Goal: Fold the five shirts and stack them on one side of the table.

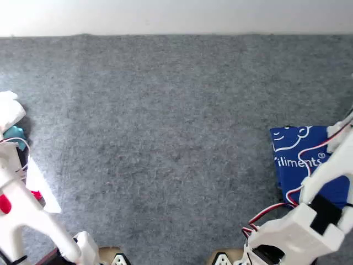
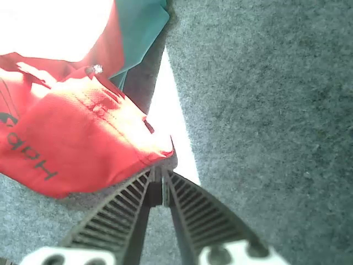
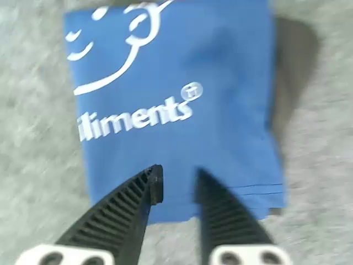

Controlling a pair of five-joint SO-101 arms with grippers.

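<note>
1. Shirts: I count four by colour. There is one blue shirt (image 3: 176, 72), one red shirt (image 2: 71, 138), one teal shirt (image 2: 140, 27) and one white shirt (image 2: 171, 121). I cannot tell whether more lie under the last three.
2. Folded shirts: one, the blue one.
3. Groups of cloth: two. The blue shirt lies alone on my right side, and the red, teal and white ones lie together on my left.
4. Arms: two, my left arm (image 1: 22, 215) and my right arm (image 1: 309, 221).
5. Grippers: two, my left gripper (image 2: 161, 179) and my right gripper (image 3: 179, 176), each with two ribbed black fingers, four in all.
6. Tables: one grey felt table (image 1: 176, 121).
</note>
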